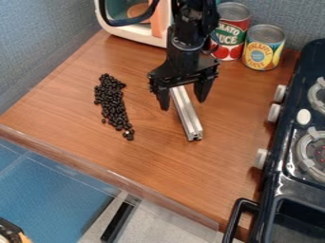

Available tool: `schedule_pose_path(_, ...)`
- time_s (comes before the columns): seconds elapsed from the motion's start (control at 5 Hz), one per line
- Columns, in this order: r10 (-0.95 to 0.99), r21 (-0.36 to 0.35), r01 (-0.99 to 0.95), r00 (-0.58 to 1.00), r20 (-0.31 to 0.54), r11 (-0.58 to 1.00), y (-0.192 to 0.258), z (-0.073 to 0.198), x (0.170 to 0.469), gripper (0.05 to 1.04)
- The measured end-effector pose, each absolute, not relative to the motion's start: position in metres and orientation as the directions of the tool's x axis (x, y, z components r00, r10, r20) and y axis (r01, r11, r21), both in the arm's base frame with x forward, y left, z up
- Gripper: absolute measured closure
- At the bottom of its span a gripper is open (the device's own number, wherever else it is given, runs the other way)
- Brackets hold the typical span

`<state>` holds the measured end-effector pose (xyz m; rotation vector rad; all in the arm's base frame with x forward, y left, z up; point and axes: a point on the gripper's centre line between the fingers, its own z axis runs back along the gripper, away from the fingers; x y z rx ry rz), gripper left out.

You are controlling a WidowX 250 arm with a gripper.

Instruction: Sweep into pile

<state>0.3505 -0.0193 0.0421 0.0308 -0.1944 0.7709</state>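
1. One black pincer (pixel 183 104), mine, hangs over the wooden counter (pixel 76 109), its fingers spread wide and gripping nothing that I can see.
2. A silvery metal bar (pixel 188 116) slants between and below my fingers, its near end well past their tips. I cannot tell whether it touches either finger.
3. Many small black beans (pixel 114 104) lie strewn in a long streak, apart from me, toward the left of the camera view. The streak runs nearly parallel to the bar, so I judge that a sideways push would meet it broadside.
4. The sweep looks still to be done; I likely need to secure the bar first. Pushing too fast might scatter loose beans.
5. Beyond me stand two cans (pixel 263 47) and a white toy appliance (pixel 136 37); a black toy stove (pixel 304 189) is at right. Blue-grey walls (pixel 32 42) rise behind.
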Motion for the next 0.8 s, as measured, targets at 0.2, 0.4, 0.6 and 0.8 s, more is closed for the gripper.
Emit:
schedule_pose_path(0.2, 0.696, -0.038, -0.703, 0.693, 0.186, 0.710, -0.019, 0.035, 0.352, 0.084)
schedule_pose_path(0.4, 0.705, -0.015, -0.714, 0.688, 0.173, 0.700, -0.017, 0.021, 0.350, 0.135)
schedule_pose_path(0.6, 0.723, -0.016, -0.732, 0.668, 0.174, 0.681, -0.018, 0.011, 0.352, 0.422)
schedule_pose_path(0.8, 0.735, -0.013, -0.746, 0.654, 0.180, 0.666, -0.017, 0.011, 0.353, 0.685)
